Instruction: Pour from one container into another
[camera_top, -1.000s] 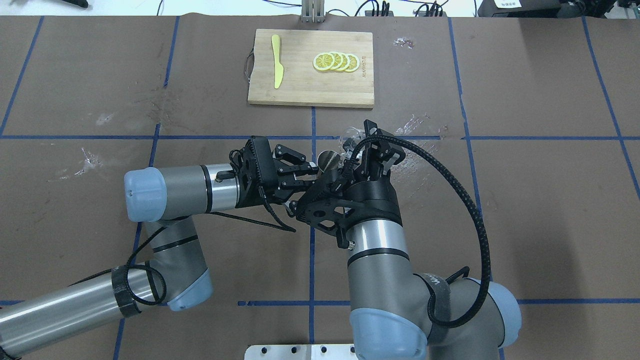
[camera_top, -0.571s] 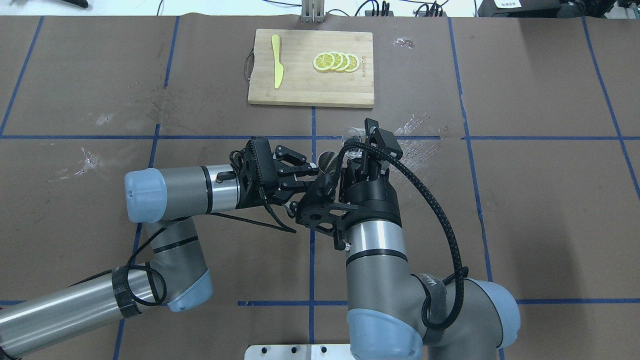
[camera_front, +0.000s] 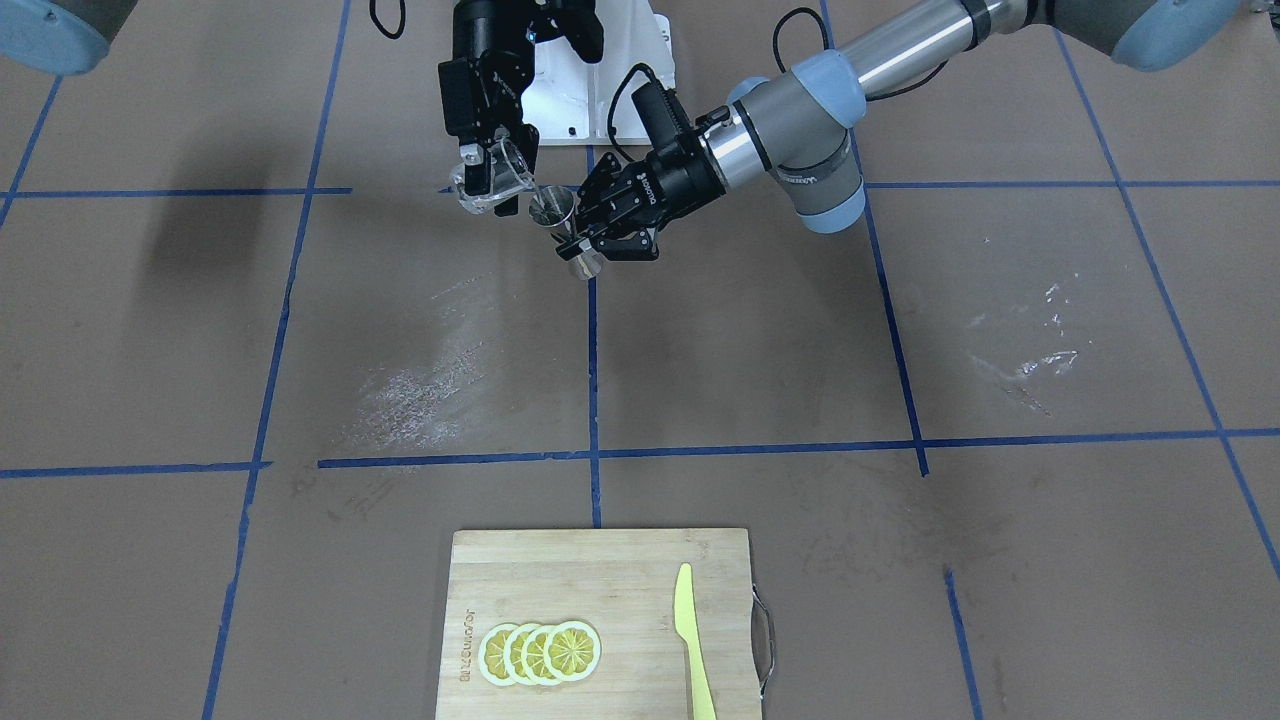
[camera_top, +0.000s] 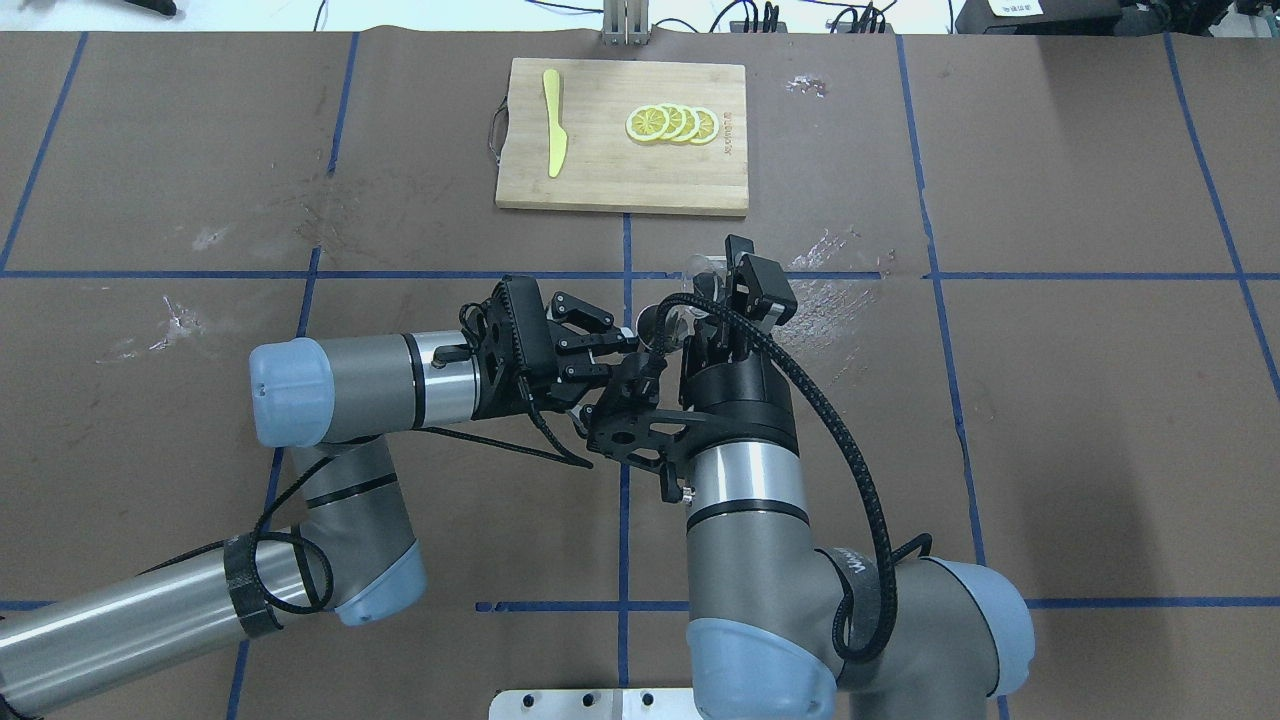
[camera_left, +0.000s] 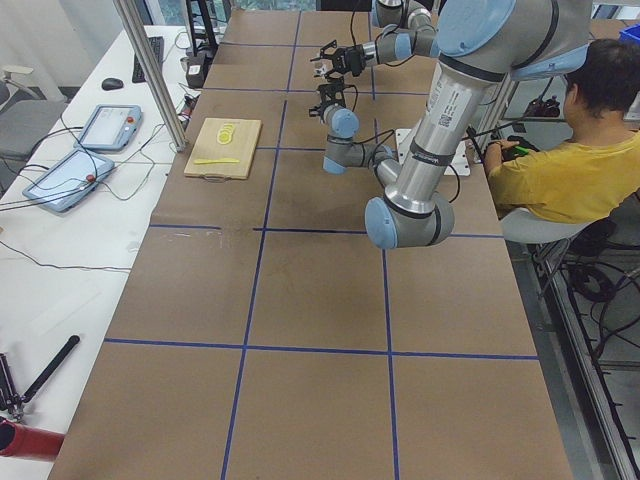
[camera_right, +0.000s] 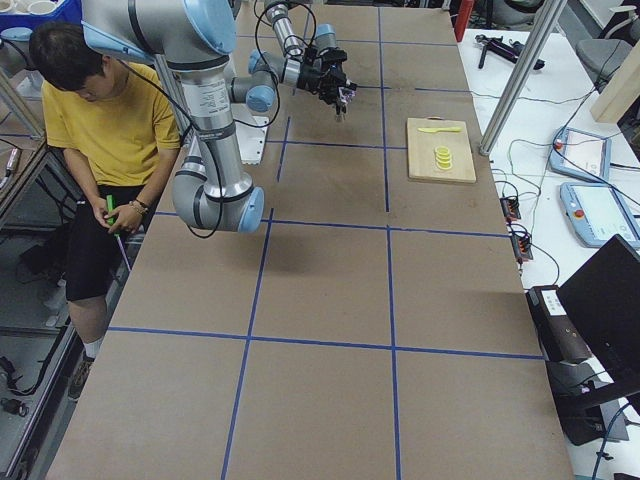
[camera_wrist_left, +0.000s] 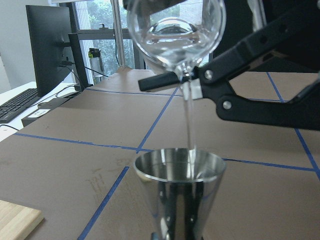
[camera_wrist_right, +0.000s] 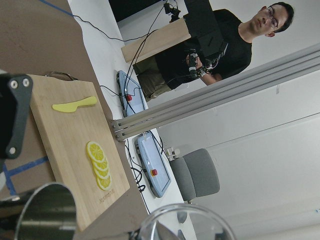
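Observation:
The clear measuring cup (camera_front: 492, 180) is tipped over with its lip toward the metal jigger (camera_front: 552, 210), both held above the table. My right gripper (camera_front: 487, 165) is shut on the cup. My left gripper (camera_front: 578, 240) is shut on the jigger's narrow waist and holds it upright. In the left wrist view a thin stream of clear liquid falls from the cup (camera_wrist_left: 175, 30) into the jigger's upper cone (camera_wrist_left: 179, 195). From overhead the right gripper (camera_top: 715, 290) stands close beside the left gripper (camera_top: 640, 350), with the jigger's rim (camera_top: 652, 322) between them.
A wooden cutting board (camera_top: 622, 170) lies at the table's far middle with lemon slices (camera_top: 672, 124) and a yellow knife (camera_top: 553, 122) on it. Whitish smears (camera_front: 420, 390) mark the brown paper. A seated person in yellow (camera_left: 560, 170) is beside the robot's base.
The right wrist has rotated, tipping the clear cup further over the jigger; its cable has swung inward. The left arm and jigger have stayed put.

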